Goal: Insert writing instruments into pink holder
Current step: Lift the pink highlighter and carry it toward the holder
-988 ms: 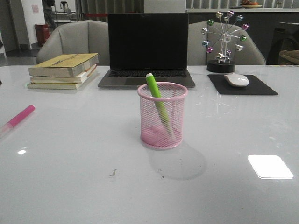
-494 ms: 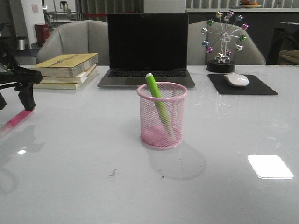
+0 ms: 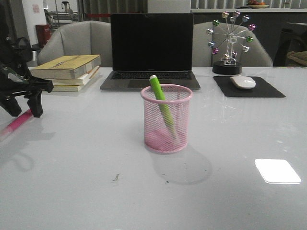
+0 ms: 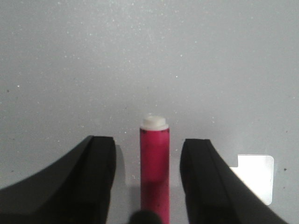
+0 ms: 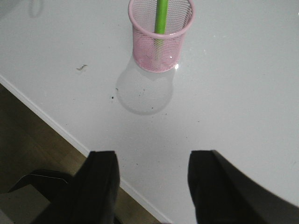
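The pink holder (image 3: 166,120) stands upright in the middle of the table, and a lime green marker (image 3: 160,98) leans inside it with its bright green end above the rim. A magenta marker (image 3: 18,122) lies flat on the table at the far left. My left gripper (image 3: 25,111) is open and low over it. In the left wrist view the marker (image 4: 154,156) lies between the two fingers of the gripper (image 4: 148,141), with a gap on each side. My right gripper (image 5: 152,161) is open and empty near the table's front edge, well short of the holder (image 5: 159,46) and green marker (image 5: 161,16).
An open laptop (image 3: 151,48) stands behind the holder. A stack of books (image 3: 64,72) lies at the back left, close behind my left arm. A mouse (image 3: 243,82) on a black pad and a Ferris-wheel ornament (image 3: 230,40) are at the back right. The table edge (image 5: 56,126) runs beside my right fingers.
My left arm has come in from the left edge and moved right and down, so its open fingers now straddle the magenta marker. The holder and green marker have not moved.
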`<state>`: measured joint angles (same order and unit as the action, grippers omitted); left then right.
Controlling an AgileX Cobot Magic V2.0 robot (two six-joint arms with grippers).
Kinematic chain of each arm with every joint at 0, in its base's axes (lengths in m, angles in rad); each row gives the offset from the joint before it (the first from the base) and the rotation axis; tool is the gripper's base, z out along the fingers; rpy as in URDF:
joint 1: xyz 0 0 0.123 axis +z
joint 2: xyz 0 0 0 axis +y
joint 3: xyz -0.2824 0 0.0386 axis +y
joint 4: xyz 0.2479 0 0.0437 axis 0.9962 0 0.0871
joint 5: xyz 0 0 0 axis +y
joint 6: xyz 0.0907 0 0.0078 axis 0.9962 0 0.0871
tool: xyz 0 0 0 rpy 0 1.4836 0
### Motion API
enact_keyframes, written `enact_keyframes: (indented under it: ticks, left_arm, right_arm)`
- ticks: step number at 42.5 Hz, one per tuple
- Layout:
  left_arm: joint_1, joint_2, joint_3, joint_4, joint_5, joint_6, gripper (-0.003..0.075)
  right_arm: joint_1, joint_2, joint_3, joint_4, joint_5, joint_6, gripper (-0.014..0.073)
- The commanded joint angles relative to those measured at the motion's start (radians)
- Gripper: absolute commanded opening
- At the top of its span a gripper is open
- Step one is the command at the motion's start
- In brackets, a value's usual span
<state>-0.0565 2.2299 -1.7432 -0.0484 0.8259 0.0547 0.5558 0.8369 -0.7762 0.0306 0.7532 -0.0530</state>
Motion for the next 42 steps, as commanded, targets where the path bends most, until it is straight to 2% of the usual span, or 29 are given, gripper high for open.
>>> enact_keyframes:
  ticks: [1,15,24,31,42]
  left_arm:
    - [0.003,-0.055,-0.032,-0.008,-0.023,-0.005,0.0301]
    - [0.003,-0.055,-0.032,-0.008,0.010,-0.005,0.0090]
    - [0.001,-0.125,-0.016,-0.018,0.000,-0.004,0.0091]
    - [-0.020,-0.306,0.143,-0.052,-0.169,0.019,0.0091]
    - [-0.105,-0.668,0.542,-0.055,-0.568,0.021,0.0091]
  right_arm:
    - [-0.001,-0.005,-0.027,-0.010,-0.056,0.002,0.0456]
    - [-0.001,-0.005,-0.027,-0.010,-0.056,0.002,0.0456]
    - [-0.001,-0.005,-0.027,-0.010,-0.056,0.002,0.0456]
    - [-0.001,-0.005,-0.027,-0.010,-0.056,0.002,0.0456]
    - [-0.001,-0.005,-0.027,-0.010,-0.056,0.002,0.0456]
